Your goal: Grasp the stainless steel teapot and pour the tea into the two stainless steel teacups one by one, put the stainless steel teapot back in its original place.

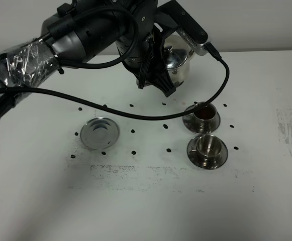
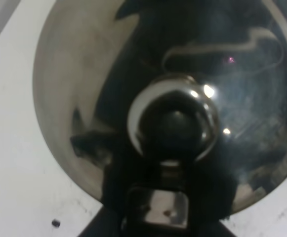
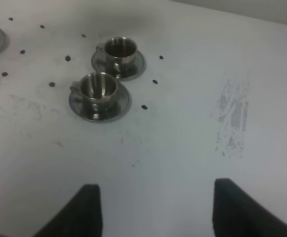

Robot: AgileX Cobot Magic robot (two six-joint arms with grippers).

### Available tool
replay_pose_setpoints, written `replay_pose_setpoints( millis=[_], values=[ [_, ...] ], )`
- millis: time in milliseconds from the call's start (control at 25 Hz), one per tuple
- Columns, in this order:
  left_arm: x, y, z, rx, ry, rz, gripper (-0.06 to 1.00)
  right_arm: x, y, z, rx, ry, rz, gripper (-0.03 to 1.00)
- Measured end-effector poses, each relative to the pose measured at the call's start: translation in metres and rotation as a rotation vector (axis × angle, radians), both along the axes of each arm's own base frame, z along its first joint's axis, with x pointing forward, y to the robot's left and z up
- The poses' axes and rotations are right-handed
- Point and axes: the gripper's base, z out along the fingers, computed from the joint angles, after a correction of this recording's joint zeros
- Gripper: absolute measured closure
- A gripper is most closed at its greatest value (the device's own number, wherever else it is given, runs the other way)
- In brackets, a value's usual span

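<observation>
My left gripper (image 1: 156, 83) is shut on the stainless steel teapot (image 1: 180, 63) and holds it roughly upright above the table, behind and left of the cups. The left wrist view is filled by its lid and knob (image 2: 173, 121). Two steel teacups stand on saucers right of centre. The farther cup (image 1: 202, 115) holds dark tea (image 1: 204, 113). The nearer cup (image 1: 207, 148) shows a shiny steel inside. Both also show in the right wrist view, farther (image 3: 119, 49) and nearer (image 3: 99, 89). The flat steel disc (image 1: 99, 132) lies bare to the left. My right gripper (image 3: 158, 212) is open and empty.
A black cable (image 1: 135, 114) hangs from the left arm and trails over the table between the disc and the cups. Small black dots mark the white tabletop (image 1: 146, 201). A scuffed grey patch (image 1: 289, 130) lies at the right.
</observation>
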Motion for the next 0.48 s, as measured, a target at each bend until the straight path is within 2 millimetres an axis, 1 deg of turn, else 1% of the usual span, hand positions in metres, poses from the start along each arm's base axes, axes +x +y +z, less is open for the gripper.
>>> replay_pose_setpoints(
  millis=[240, 480],
  values=[
    [-0.007, 0.006, 0.016, 0.007, -0.020, 0.004, 0.77, 0.000, 0.000, 0.000, 0.000, 0.000, 0.000, 0.49],
    [-0.010, 0.007, 0.017, 0.010, 0.010, 0.012, 0.77, 0.000, 0.000, 0.000, 0.000, 0.000, 0.000, 0.49]
  ],
)
